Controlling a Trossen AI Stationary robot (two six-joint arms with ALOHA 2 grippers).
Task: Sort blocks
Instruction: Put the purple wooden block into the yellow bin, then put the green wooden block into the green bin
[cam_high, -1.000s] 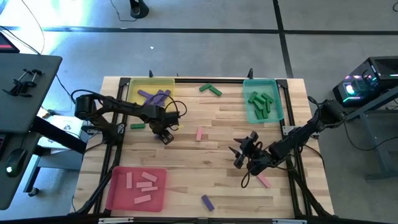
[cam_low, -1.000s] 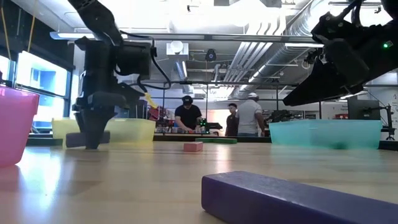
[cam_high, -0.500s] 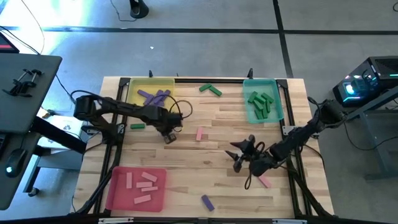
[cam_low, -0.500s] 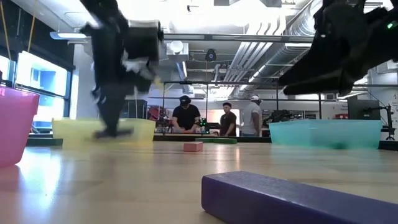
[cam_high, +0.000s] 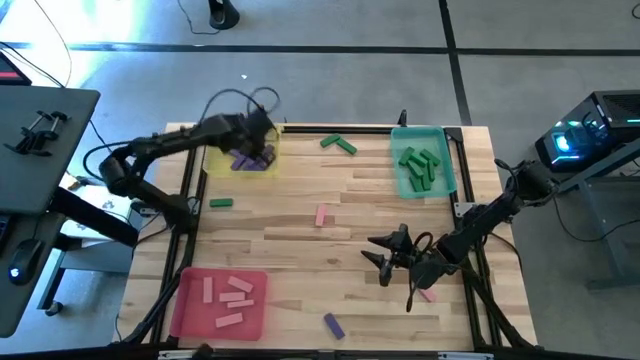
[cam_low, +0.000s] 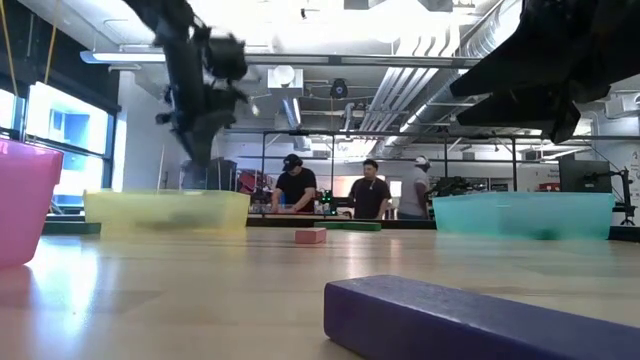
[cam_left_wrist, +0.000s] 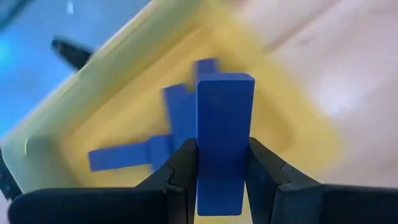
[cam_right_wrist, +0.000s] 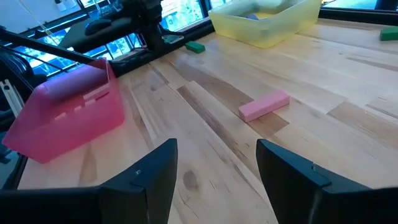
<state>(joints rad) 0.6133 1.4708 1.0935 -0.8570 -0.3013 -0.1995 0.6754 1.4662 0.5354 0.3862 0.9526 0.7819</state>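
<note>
A purple block (cam_left_wrist: 224, 140) is clamped roughly level between the fingers of the left gripper (cam_high: 258, 140), which is held over the yellow tray (cam_high: 214, 158) at the desk's (cam_high: 300, 290) eleven o'clock corner. The right gripper (cam_high: 383, 258) is seen with fingers spread and empty, toward four o'clock, a pink block (cam_high: 321, 214) lying apart near the centre.

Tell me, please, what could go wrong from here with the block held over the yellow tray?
The left gripper holds the purple block roughly level over the yellow tray; dropped so, it might land askew on the purple blocks there. The right gripper, open near the pink block, might nudge it.
</note>
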